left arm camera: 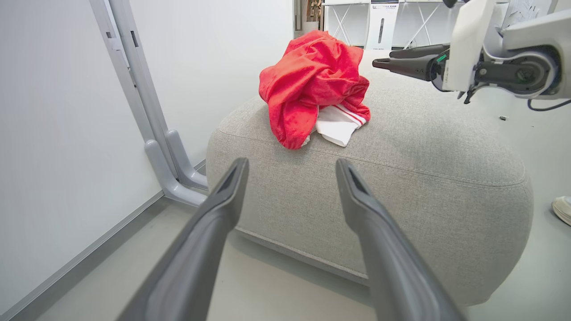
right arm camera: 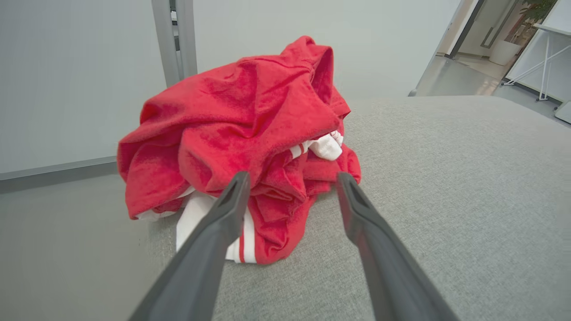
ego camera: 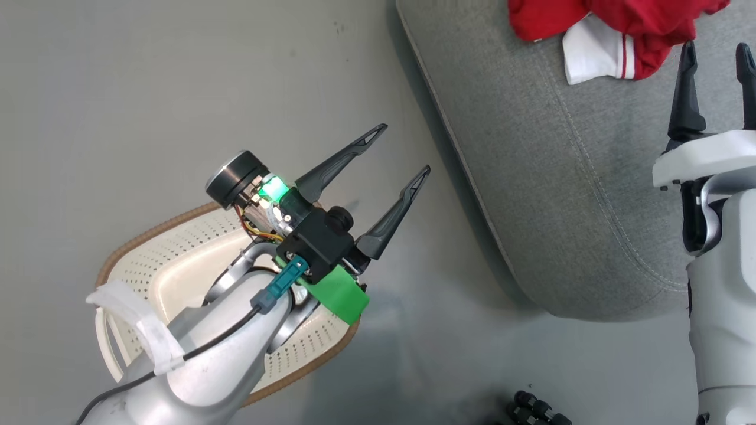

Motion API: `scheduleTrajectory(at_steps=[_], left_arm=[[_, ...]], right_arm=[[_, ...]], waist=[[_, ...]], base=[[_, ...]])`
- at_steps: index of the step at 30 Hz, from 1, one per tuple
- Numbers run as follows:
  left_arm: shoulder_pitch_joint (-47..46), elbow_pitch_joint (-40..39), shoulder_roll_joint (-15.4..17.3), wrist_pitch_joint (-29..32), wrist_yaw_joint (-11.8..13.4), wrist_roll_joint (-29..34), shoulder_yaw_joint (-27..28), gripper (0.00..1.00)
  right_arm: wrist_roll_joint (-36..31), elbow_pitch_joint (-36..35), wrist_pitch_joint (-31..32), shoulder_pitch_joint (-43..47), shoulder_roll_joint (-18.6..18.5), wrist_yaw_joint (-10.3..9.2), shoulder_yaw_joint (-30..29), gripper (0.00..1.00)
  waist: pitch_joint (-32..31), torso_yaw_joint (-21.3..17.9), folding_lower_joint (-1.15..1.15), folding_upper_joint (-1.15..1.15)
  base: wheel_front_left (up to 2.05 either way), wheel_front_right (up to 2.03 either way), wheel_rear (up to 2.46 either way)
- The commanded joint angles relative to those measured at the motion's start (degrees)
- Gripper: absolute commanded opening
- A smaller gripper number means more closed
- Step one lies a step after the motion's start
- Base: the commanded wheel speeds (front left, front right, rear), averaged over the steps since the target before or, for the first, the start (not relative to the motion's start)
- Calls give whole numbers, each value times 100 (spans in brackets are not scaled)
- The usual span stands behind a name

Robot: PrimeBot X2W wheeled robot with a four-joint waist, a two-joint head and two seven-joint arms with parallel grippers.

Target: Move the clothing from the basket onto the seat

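I read left pincer [ego camera: 405,147] spread and empty, over the floor between basket [ego camera: 171,254] and seat [ego camera: 561,177] | right pincer [ego camera: 716,46] spread above the seat, tips right beside the clothing [ego camera: 620,23], pinching nothing | clothing heaped on the seat near its edge | basket on the floor under my left arm

I'm seeing the clothing [right arm camera: 232,116] as soft, matt red cloth; the seat [right arm camera: 446,178], coarse grey weave; the basket [ego camera: 165,254], perforated cream plastic.
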Motion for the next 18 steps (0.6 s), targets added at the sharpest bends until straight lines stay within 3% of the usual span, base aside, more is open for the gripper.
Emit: scheduleTrajectory(at_steps=[1,9,18], left_arm=[[108,34,-19,-23,59,-37,14,100],[403,143,-185,-53,147,-186,134,100],[843,105,-344,-51,196,-269,458,100]], right_arm=[[53,-109,0,185,-19,-8,55,100],[312,-840,0,829,-21,-8,489,100],[561,-1271,0,1361,42,-8,1086,100]], waist=[[-349,-51,0,52],[-905,145,0,52],[-1458,637,0,52]], base=[[0,0,0],[0,0,0],[0,0,0]])
